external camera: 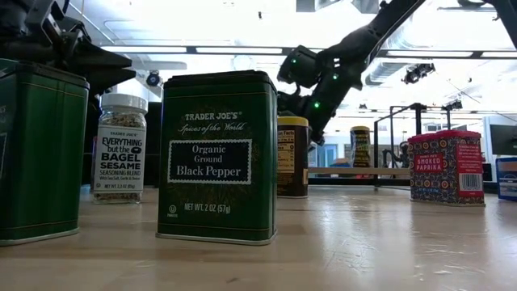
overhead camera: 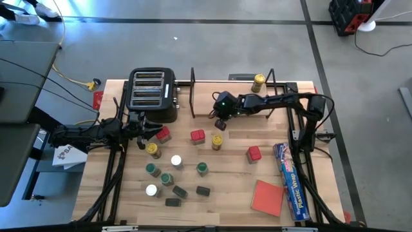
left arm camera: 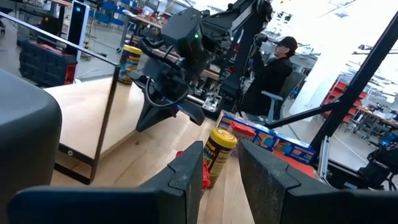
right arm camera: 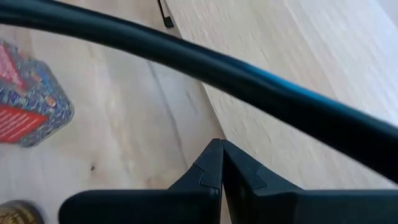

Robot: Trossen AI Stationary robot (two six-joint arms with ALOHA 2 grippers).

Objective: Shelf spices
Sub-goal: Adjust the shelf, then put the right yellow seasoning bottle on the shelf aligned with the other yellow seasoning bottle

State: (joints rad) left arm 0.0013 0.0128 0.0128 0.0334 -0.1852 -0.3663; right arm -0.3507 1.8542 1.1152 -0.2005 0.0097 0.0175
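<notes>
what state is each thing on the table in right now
left gripper: fingers apart, empty, beside the black slotted toaster
right gripper: fingers shut, empty, above the wooden base board
black wire-frame shelf: holds one yellow-capped jar, upright
green black pepper tin: upright on the table
red smoked paprika tin: upright on the table
long blue plastic-wrap box: lying flat

Low view: green tin cut off at picture's left edge, blue box at right edge. Right wrist view: patterned tin clipped, yellow lid barely in (label unreadable). High view: three black spices near worktop's front edge too small to read.
</notes>
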